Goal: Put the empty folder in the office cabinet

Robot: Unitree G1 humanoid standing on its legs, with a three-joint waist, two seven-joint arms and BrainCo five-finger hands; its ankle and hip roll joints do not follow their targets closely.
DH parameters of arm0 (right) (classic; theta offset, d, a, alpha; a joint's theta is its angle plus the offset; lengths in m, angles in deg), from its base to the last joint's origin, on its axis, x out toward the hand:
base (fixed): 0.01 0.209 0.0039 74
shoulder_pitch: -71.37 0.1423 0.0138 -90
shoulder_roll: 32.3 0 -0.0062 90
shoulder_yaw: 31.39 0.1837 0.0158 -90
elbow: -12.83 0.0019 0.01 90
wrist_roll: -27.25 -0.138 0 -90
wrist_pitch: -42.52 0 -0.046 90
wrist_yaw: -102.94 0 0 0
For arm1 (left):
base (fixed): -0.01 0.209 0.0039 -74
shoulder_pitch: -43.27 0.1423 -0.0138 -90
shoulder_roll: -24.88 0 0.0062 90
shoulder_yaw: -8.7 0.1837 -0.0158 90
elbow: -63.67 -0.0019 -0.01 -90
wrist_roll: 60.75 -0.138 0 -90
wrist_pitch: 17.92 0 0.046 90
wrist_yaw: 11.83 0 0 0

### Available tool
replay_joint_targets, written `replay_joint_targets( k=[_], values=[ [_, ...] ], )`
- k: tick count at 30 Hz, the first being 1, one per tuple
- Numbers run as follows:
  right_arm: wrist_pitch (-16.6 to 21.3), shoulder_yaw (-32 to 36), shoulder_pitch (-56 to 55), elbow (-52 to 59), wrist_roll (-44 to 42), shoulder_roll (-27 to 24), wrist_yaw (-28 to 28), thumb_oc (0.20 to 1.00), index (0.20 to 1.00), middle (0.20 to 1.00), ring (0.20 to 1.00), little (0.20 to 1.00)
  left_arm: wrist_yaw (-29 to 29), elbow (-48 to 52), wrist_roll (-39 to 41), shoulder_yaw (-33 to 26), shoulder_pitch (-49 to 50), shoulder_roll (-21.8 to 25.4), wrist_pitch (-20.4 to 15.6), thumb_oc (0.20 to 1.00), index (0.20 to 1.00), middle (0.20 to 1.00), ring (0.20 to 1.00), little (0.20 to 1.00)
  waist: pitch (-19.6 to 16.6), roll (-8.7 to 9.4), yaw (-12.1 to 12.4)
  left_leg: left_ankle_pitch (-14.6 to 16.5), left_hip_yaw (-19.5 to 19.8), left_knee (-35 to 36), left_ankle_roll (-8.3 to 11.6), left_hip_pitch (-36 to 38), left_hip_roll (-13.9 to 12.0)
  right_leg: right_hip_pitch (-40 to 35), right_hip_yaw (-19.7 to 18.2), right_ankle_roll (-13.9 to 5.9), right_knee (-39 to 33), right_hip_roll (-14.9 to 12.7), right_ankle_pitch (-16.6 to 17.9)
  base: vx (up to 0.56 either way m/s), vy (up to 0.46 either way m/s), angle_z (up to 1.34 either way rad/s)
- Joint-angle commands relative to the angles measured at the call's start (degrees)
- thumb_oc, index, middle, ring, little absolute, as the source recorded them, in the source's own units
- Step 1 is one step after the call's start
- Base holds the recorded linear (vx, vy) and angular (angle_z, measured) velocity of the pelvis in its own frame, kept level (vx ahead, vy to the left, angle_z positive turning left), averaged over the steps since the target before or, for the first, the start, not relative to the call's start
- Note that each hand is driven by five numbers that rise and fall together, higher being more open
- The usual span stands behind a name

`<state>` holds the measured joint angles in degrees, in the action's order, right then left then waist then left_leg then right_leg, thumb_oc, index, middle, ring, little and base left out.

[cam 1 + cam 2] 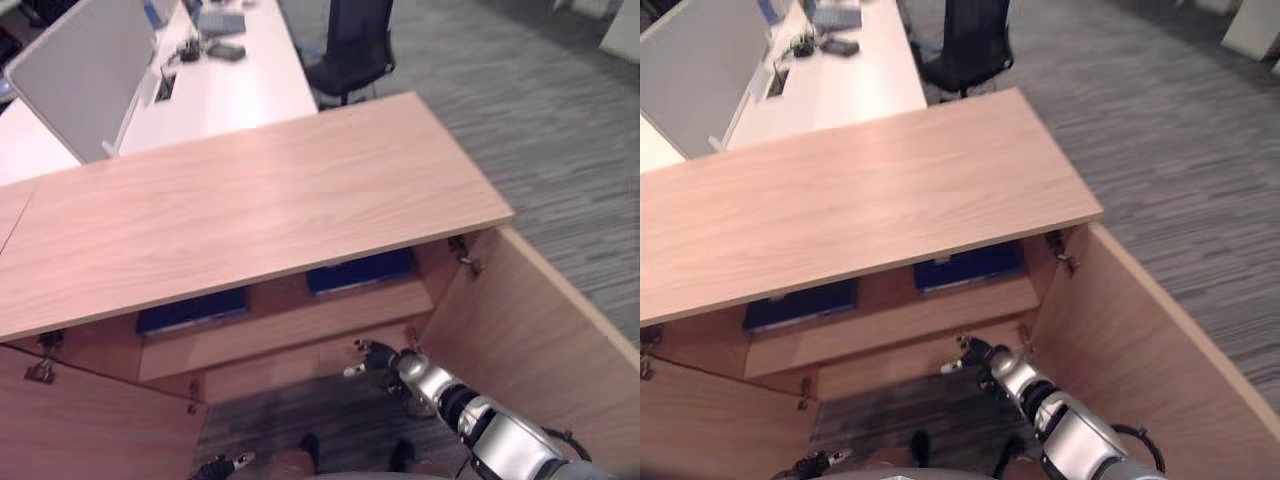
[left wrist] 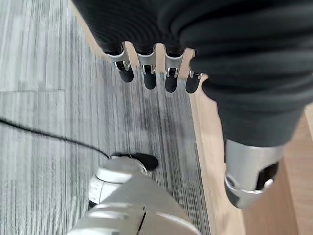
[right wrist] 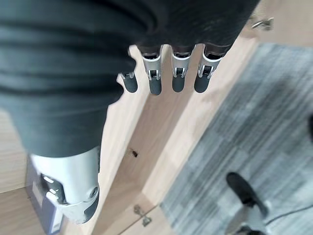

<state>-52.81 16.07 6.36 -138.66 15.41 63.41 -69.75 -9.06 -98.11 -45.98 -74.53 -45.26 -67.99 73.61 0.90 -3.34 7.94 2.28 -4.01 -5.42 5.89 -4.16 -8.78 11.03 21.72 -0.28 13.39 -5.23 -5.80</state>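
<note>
Grey striped carpet [image 1: 560, 130] covers the floor on the right and shows again in front of the cabinet.

Office cabinet [image 1: 250, 200]: pale wood, broad flat top, seen from above. Both doors stand open: right door [image 1: 540, 330] swung out toward the camera, left door [image 1: 90, 420] likewise at lower left. Metal hinges show at the upper inner corners.

White counter [image 1: 230, 90] behind the cabinet, with a grey divider panel [image 1: 85, 75] standing along its left side and small dark items at its far end, too small to identify. Black office chair [image 1: 350, 45] is drawn up at the counter's right edge.

Inside the cabinet, a wooden shelf [image 1: 290, 325] runs across. Two dark blue folders lie flat on it, well apart: left folder [image 1: 192, 311] under the left half of the top, right folder [image 1: 360, 272] under the right half. Which of them is the empty one cannot be told; likely the right one, nearest the arm.

Right robot hand [image 1: 378, 358] is low in the cabinet opening, below the shelf's front edge and just beside the right door. Its fingers [image 3: 155, 81] hang straight and relaxed, holding nothing; a blue folder corner shows by its thumb in the right wrist view.

Left robot hand [image 1: 215, 467] is at the lower edge, above the carpet. Its fingers [image 2: 149, 78] are straight, side by side, empty.
</note>
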Motion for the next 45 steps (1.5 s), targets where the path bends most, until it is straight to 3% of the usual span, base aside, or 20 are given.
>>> replay_joint_targets(
  k=[1, 3, 4, 7, 10, 12, 13, 14, 15, 22, 27, 31, 32, 33, 36, 39, 41, 42, 45],
  values=[
    [1.34, -0.06, 6.59, -4.77, 3.04, 3.19, 0.09, 1.0, 1.0, 1.0, 1.0, 1.0, -0.16, -0.56, -0.39, 2.11, -2.03, 2.33, -0.32, 1.0, 1.0, 1.0, 1.0, 1.0, 4.14, 4.59, 2.69, -3.25, 3.7, -1.2, 0.12, -2.34, 3.33, -10.28, -0.2, -5.58, -17.92, -0.94, 5.87, -0.05, -0.1, -0.15],
    [1.35, -0.06, 6.59, -4.78, 3.05, 3.19, 0.09, 1.0, 1.0, 1.0, 1.0, 1.0, -0.16, -0.56, -0.39, 2.11, -2.02, 2.33, -0.32, 1.0, 1.0, 1.0, 1.0, 1.0, 4.15, 4.58, 2.7, -3.2, 3.69, -1.27, 0.12, -2.36, 3.32, -10.29, -0.21, -5.58, -17.94, -0.92, 5.88, -0.07, -0.047, -0.1],
    [1.07, 0.77, 5.01, -6.88, 3.04, 3.09, 0.04, 1.0, 1.0, 1.0, 1.0, 1.0, -0.79, 0.02, -0.56, 3.16, -2.39, 0.91, -0.36, 1.0, 1.0, 1.0, 1.0, 1.0, 4.48, 5.23, 3.02, 1.71, 5.99, -9.77, -1.28, -1.36, 6.88, -10.63, -1.63, -5.13, -18.22, -0.91, 6.35, -0.17, -0.039, -0.08],
    [0.62, 4.4, 2.14, -10.34, 2.26, 2.84, -0.33, 1.0, 1.0, 1.0, 1.0, 1.0, -1.63, -0.47, -1.09, 5.23, -2.9, -0.71, -0.26, 1.0, 1.0, 1.0, 1.0, 1.0, 3.4, 4.9, 1.49, 4.08, 9.07, -14.46, -2.98, -0.25, 11.46, -9.7, -3.84, -4.99, -18.08, -0.01, 7.31, -0.15, 0.027, -0.35],
    [0.87, 11.53, -1.21, -13.48, -2.87, 1.97, -1.65, 1.0, 1.0, 1.0, 1.0, 1.0, -2.7, -0.76, -2.75, 7.93, -4.25, -2.78, 0.27, 1.0, 1.0, 1.0, 1.0, 1.0, 1.66, 4.04, -0.95, 7.93, 6.59, -11.33, -4.57, 2.12, 11.93, -8.73, -3.84, -4.99, -18.39, 0.38, 7.89, -0.13, 0.074, -0.12],
    [1.39, 16.95, -3.39, -15.35, -7.77, 1.22, -3.17, 1.0, 1.0, 1.0, 1.0, 1.0, -3.01, 0.19, -4.08, 9.59, -4.93, -3.45, 0.4, 1.0, 1.0, 1.0, 1.0, 1.0, 0.39, 3.26, -2.69, 8.92, 5.38, -4.04, -5.38, 4.98, 11.67, -6.69, -3.54, -5.85, -18.39, 0.18, 9.5, -0.22, 0.118, 0.06],
    [1.78, 21.27, -4.57, -16.79, -10.85, 0.16, -3.7, 1.0, 1.0, 1.0, 1.0, 1.0, -3.24, 1.42, -4.6, 10.24, -5.08, -3.7, -0.11, 1.0, 1.0, 1.0, 1.0, 1.0, 0.28, 2.3, -3.62, 8.23, 6.2, 0.54, -6.04, 6.48, 12.31, -4.93, -4.01, -6.68, -18.39, 0.0, 11.47, -0.2, 0.11, 0.1],
    [1.78, 21.28, -4.55, -16.79, -10.85, 0.19, -3.7, 1.0, 1.0, 1.0, 1.0, 1.0, -3.24, 1.42, -4.6, 10.24, -5.09, -3.67, -0.1, 1.0, 1.0, 1.0, 1.0, 1.0, 0.15, 2.42, -3.72, 8.05, 6.28, 0.61, -6.08, 6.3, 12.45, -4.74, -3.95, -6.7, -18.39, -0.15, 11.52, -0.32, 0.174, 0.15],
    [2.07, 25.53, -5.73, -17.65, -14.39, -1.02, -4.12, 1.0, 1.0, 1.0, 1.0, 1.0, -2.96, 2.07, -3.71, 9.91, -5.16, -3.62, -0.5, 1.0, 1.0, 1.0, 1.0, 1.0, 1.07, 1.89, -4.18, 6.76, 7.44, 2.33, -6.81, 6.37, 13.6, -3.33, -4.06, -7.44, -18.39, -0.95, 13.77, -0.19, 0.102, 0.08],
    [1.74, 30.57, -9.59, -19.29, -11.9, -3.97, -5.09, 1.0, 1.0, 1.0, 1.0, 1.0, -3.13, -1.23, -4.21, 6.81, -2.08, -3.2, -0.41, 1.0, 1.0, 1.0, 1.0, 1.0, 1.85, 1.74, -5.02, 3.27, 6.86, 7.86, -8.85, 7.46, 15.89, -0.09, -5.12, -8.81, -18.39, -2.57, 17.25, -0.2, 0.12, -0.15],
    [1.98, 36.69, -14.29, -19.8, -10.76, -6.05, -7.12, 1.0, 1.0, 1.0, 1.0, 1.0, -3.19, -6.73, -5.36, 1.56, 0.75, -2.69, 0.34, 1.0, 1.0, 1.0, 1.0, 1.0, 2.41, 2.08, -6.45, 1.39, 4.98, 10.01, -9.34, 7.73, 17.0, 1.41, -5.71, -9.52, -18.39, -3.63, 17.86, -0.14, 0.065, -0.35],
    [2.07, 40.04, -15.9, -19.62, -11.39, -7.11, -8.17, 1.0, 1.0, 1.0, 1.0, 1.0, -2.75, -9.3, -6.35, -0.56, 1.11, -2.35, 0.8, 1.0, 1.0, 1.0, 1.0, 1.0, 3.56, 1.95, -7.47, 0.94, 3.76, 10.24, -9.47, 7.92, 16.6, 1.2, -4.63, -9.91, -17.87, -4.55, 17.82, -0.11, 0.021, -0.12],
    [2.42, 41.77, -16.84, -19.05, -12.34, -7.86, -8.74, 1.0, 1.0, 1.0, 1.0, 1.0, -2.49, -10.13, -6.3, -2.41, 1.65, -2.08, 1.18, 1.0, 1.0, 1.0, 1.0, 1.0, 4.76, 0.32, -7.57, 1.49, 2.45, 10.31, -9.36, 8.72, 14.46, 0.07, -2.33, -9.66, -13.43, -5.22, 13.09, -0.13, -0.019, -0.16],
    [2.67, 42.6, -17.41, -18.81, -12.73, -8.29, -8.94, 1.0, 1.0, 1.0, 1.0, 1.0, -2.4, -10.23, -6.15, -2.87, 1.8, -1.94, 1.18, 1.0, 1.0, 1.0, 1.0, 1.0, 5.06, -0.17, -7.72, 1.39, 1.87, 10.29, -9.33, 8.65, 13.84, -0.48, -1.84, -9.05, -11.13, -6.03, 11.42, -0.11, -0.02, -0.51],
    [3.33, 45.95, -19.54, -19.11, -14.13, -9.19, -9.75, 1.0, 1.0, 1.0, 1.0, 1.0, -1.73, -10.68, -5.81, -3.55, 0.97, -0.58, 0.93, 1.0, 1.0, 1.0, 1.0, 1.0, 4.86, -0.95, -8.13, 1.6, 0.92, 10.21, -9.32, 8.54, 12.41, -3.07, -5.04, -8.08, -4.02, -9.08, 7.88, -0.05, -0.021, -0.67],
    [3.87, 49.28, -20.95, -19.49, -15.98, -9.45, -11.17, 1.0, 1.0, 1.0, 1.0, 1.0, -0.77, -10.01, -6.28, -2.78, 0.33, -0.11, 0.69, 1.0, 1.0, 1.0, 1.0, 1.0, 4.01, -0.64, -8.21, 1.1, 0.39, 9.34, -9.59, 7.59, 11.74, -4.32, -7.58, -8.07, -0.94, -11.79, 8.28, 0.01, -0.073, -0.16],
    [4.43, 50.34, -21.03, -18.9, -17.43, -8.98, -12.49, 1.0, 1.0, 1.0, 1.0, 1.0, 0.01, -9.66, -6.42, -2.36, -0.28, -0.04, 0.38, 1.0, 1.0, 1.0, 1.0, 1.0, 3.08, 0.39, -8.54, 1.59, 0.0, 8.94, -9.15, 7.74, 11.53, -6.66, -8.9, -8.87, -3.76, -11.82, 8.66, 0.16, -0.237, -0.17],
    [4.92, 50.79, -20.94, -17.95, -18.54, -8.31, -13.35, 1.0, 1.0, 1.0, 1.0, 1.0, 0.46, -9.62, -6.36, -2.16, -0.72, 0.04, 0.1, 1.0, 1.0, 1.0, 1.0, 1.0, 2.0, 1.88, -8.56, 2.0, -0.65, 8.56, -8.52, 7.5, 11.45, -8.78, -9.45, -9.66, -8.62, -10.15, 8.5, 0.23, -0.382, -0.13],
    [5.95, 49.8, -20.2, -16.2, -19.61, -8.48, -14.73, 1.0, 1.0, 1.0, 1.0, 1.0, 1.07, -9.26, -5.38, -2.58, -0.64, -0.24, -0.25, 1.0, 1.0, 1.0, 1.0, 1.0, 0.89, 2.6, -8.8, 1.78, -2.28, 8.64, -7.19, 8.03, 9.49, -9.04, -11.09, -9.76, -13.08, -7.09, 9.33, 0.18, -0.341, -0.44]
  ],
)
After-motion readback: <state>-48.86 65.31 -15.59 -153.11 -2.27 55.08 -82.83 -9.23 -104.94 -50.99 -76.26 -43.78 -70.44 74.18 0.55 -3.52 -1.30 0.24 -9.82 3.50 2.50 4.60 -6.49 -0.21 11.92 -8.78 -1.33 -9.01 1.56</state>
